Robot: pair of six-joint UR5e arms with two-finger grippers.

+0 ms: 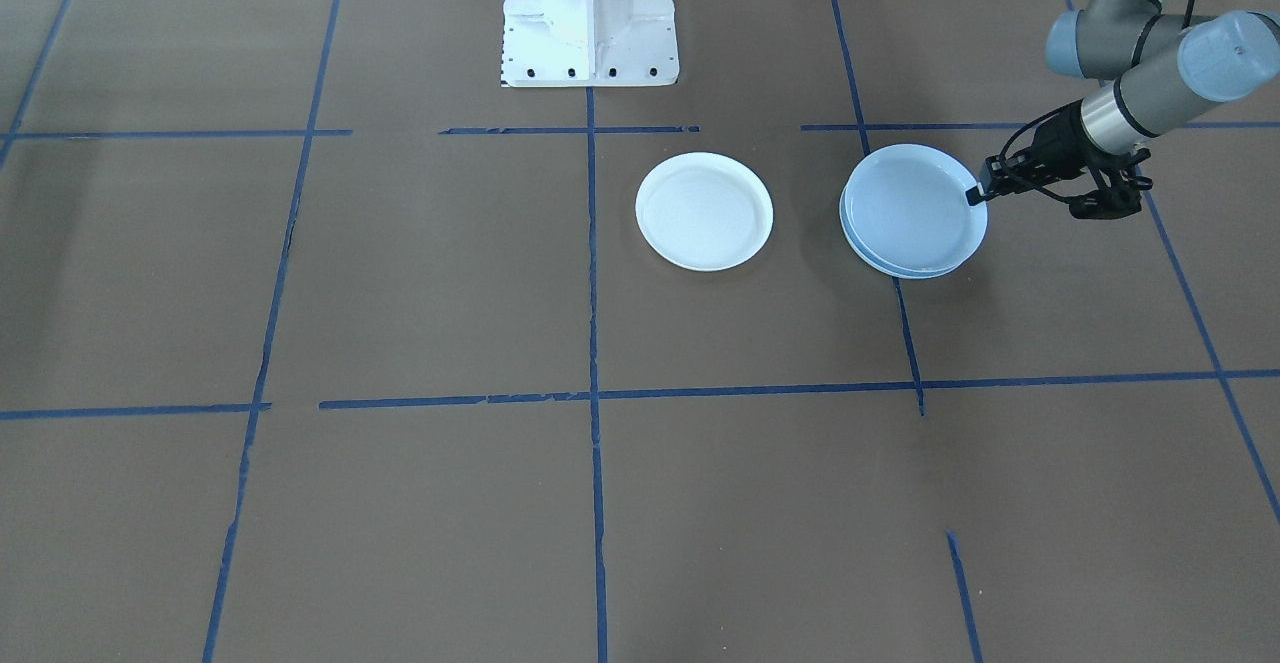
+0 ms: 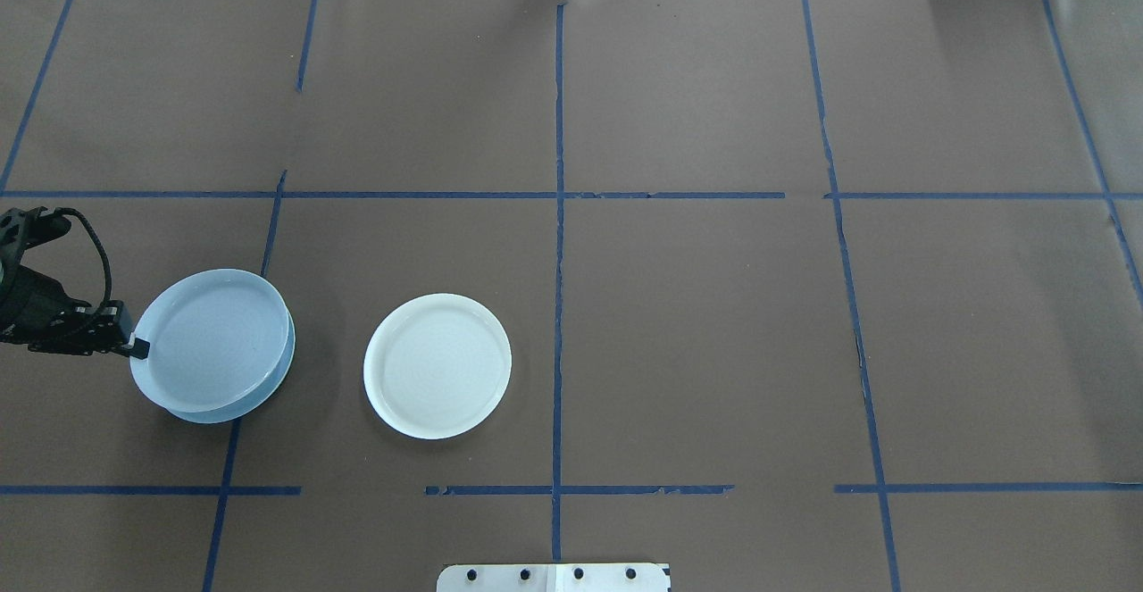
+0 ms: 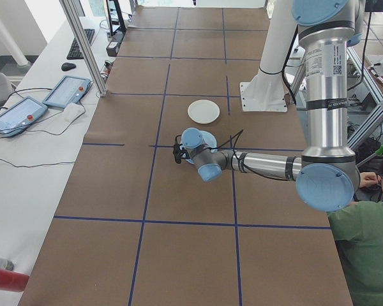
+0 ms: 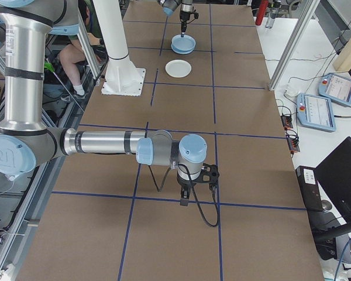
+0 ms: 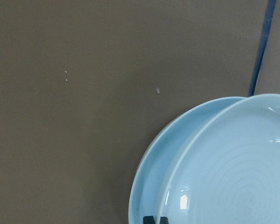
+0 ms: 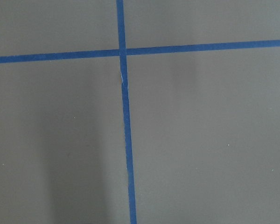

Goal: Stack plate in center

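Ringed pale blue plate (image 2: 214, 333) pinched at its rim by the left gripper (image 2: 136, 346)

It sits offset atop the smooth blue-grey plate (image 2: 268, 382), beside the white plate (image 2: 438, 366); right gripper (image 4: 185, 200) hangs well above the table (image 2: 696, 324), finger state unclear.

One plate (image 2: 219, 333) atop another (image 2: 268, 388), third plate (image 2: 438, 366) beside.
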